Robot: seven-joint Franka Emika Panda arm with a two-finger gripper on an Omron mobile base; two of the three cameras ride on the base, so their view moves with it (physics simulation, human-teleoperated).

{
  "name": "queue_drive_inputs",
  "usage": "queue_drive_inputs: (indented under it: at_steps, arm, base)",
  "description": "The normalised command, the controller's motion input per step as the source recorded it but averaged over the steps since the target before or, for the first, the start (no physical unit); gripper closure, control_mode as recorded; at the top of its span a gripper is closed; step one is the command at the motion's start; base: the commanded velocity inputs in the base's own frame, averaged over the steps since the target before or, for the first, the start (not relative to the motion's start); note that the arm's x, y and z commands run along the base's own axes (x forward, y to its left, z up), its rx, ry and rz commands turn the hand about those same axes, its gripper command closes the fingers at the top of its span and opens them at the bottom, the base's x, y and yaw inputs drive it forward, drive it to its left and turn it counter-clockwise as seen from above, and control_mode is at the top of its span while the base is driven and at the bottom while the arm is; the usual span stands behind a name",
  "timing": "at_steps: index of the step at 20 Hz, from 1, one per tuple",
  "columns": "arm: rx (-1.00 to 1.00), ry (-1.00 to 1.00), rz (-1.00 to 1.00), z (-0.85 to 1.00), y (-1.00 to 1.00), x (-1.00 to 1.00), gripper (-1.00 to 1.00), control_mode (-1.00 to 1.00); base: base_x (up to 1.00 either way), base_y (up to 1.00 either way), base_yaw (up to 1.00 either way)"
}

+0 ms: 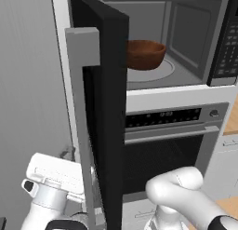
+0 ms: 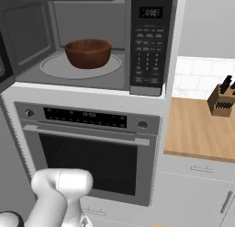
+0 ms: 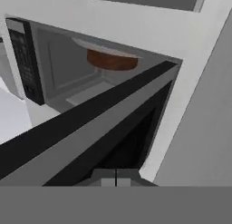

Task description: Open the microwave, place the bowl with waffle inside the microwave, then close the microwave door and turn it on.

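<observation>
The microwave (image 2: 32, 28) stands open. Its black microwave door (image 1: 107, 108) is swung out toward me, with the grey bar handle (image 1: 86, 108) on its near edge. The reddish-brown bowl (image 1: 145, 54) (image 2: 88, 53) rests on the pale turntable (image 2: 55, 65) inside the grey cavity. The waffle is hidden below the bowl's rim. My gripper (image 3: 116, 180) is shut with nothing between its fingertips, close against the door (image 3: 81, 116). The white hand (image 1: 51, 175) sits low on the door's outer side. In the hand view the bowl (image 3: 112, 60) appears upside down beyond the door.
The keypad strip (image 2: 149, 42) runs down the cavity's right side. A silver-framed oven (image 2: 92, 148) sits directly below. To the right, a wooden counter (image 2: 197, 129) carries a knife block (image 2: 221, 102). A grey wall (image 1: 28, 84) stands left of the door.
</observation>
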Motion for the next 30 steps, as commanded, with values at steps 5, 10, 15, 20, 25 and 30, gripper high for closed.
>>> queue_drive_inputs:
  at_steps: [5, 10, 15, 20, 25, 30]
  arm:
    - [0.14, 0.09, 0.0, 0.45, -0.99, -0.29, 1.0, -1.0]
    - [0.16, 0.14, 0.0, 0.65, -0.95, -0.1, 1.0, -1.0]
    - [0.22, 0.28, 0.0, 0.72, -1.0, -0.03, 1.0, -1.0]
    - [0.22, 0.29, 0.0, 0.61, -1.0, 0.0, 1.0, -1.0]
    - [0.2, 0.08, 0.03, 0.23, -1.0, 0.28, 1.0, -1.0]
    - [0.05, 0.01, 0.01, -0.15, -0.49, 0.95, 1.0, -1.0]
  base:
    - [0.0, 0.0, 0.0]
    - [0.0, 0.0, 0.0]
    - [0.0, 0.0, 0.0]
    - [0.0, 0.0, 0.0]
    - [0.0, 0.0, 0.0]
    - [0.0, 0.0, 0.0]
